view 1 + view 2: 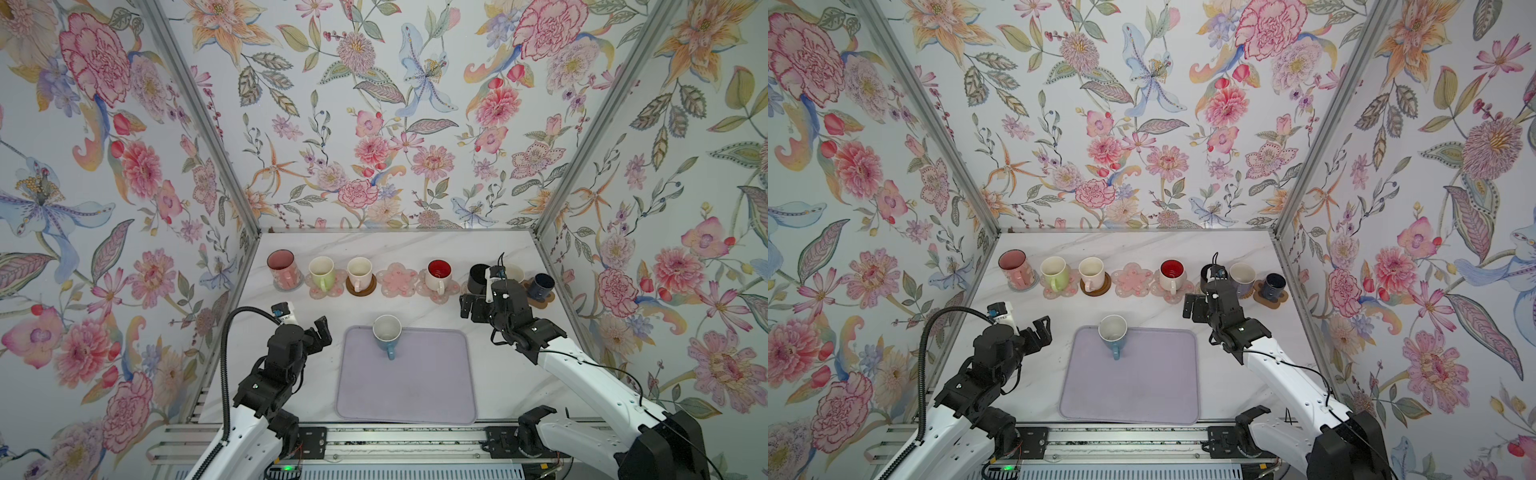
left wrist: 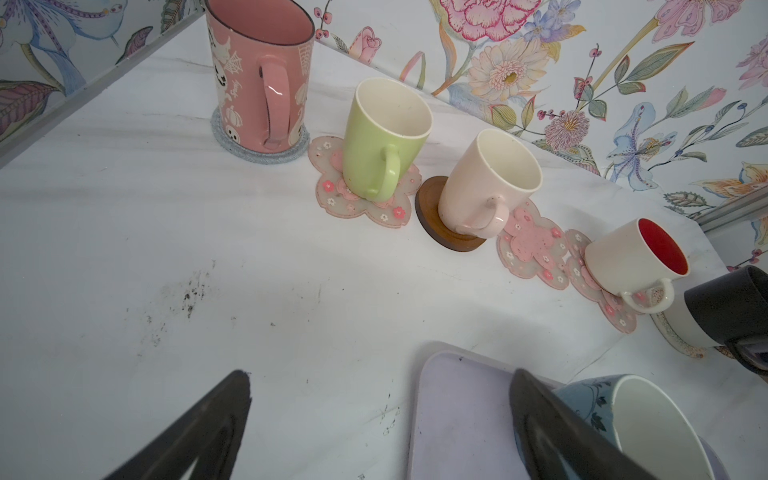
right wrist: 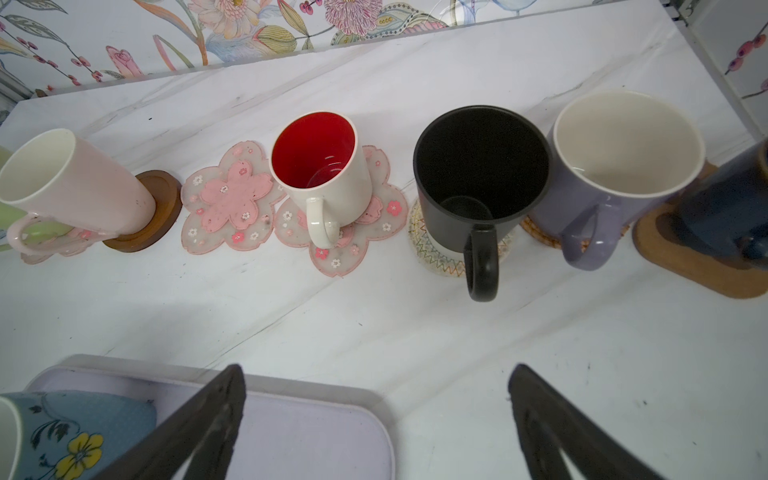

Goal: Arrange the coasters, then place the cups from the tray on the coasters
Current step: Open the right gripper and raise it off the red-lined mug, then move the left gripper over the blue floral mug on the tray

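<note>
A row of coasters lines the back of the table. On them stand the tall pink cup (image 1: 281, 266), lime-green (image 1: 322, 272), cream (image 1: 359, 272), white with red inside (image 1: 438, 274), black (image 3: 482, 174), lavender (image 1: 1242, 277) and navy (image 1: 543, 286). One pink flower coaster (image 1: 397, 279) lies bare between the cream and red-lined cups. The blue cup (image 1: 386, 334) stands at the tray's (image 1: 407, 386) far edge. My left gripper (image 1: 318, 332) hangs open and empty left of the tray. My right gripper (image 1: 471, 307) is open and empty in front of the black cup.
Floral walls with metal posts close in the table's back and both sides. A metal rail (image 1: 374, 440) runs along the front edge. In the left wrist view, dark smudges (image 2: 191, 291) mark the marble.
</note>
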{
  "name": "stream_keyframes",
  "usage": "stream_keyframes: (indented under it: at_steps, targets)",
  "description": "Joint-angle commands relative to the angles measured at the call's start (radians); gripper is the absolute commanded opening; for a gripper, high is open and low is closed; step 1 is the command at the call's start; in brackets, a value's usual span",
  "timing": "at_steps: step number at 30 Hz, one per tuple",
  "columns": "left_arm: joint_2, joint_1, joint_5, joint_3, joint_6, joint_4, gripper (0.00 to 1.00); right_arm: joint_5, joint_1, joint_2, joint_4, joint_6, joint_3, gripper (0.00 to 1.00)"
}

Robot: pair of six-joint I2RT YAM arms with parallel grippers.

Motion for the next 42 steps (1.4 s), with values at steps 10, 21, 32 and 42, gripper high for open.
stream_keyframes:
  at_steps: [10,21,32,42]
  targets:
    - [0.145,-0.102,0.105,0.120,-0.143,-0.066,0.99,0.034,-0.034,-0.029,-0.005,0.019,-0.022,0.99]
    - [0.315,-0.485,-0.067,0.237,-0.271,-0.107,0.99,0.027,-0.056,-0.028,-0.008,0.034,-0.039,0.99]
    - [0.571,-0.783,-0.134,0.382,-0.472,-0.289,0.99,0.018,-0.073,-0.039,-0.008,0.035,-0.051,0.99]
    - [0.748,-0.795,-0.180,0.476,-0.443,-0.346,0.97,0.004,-0.078,-0.038,-0.008,0.037,-0.043,0.99]
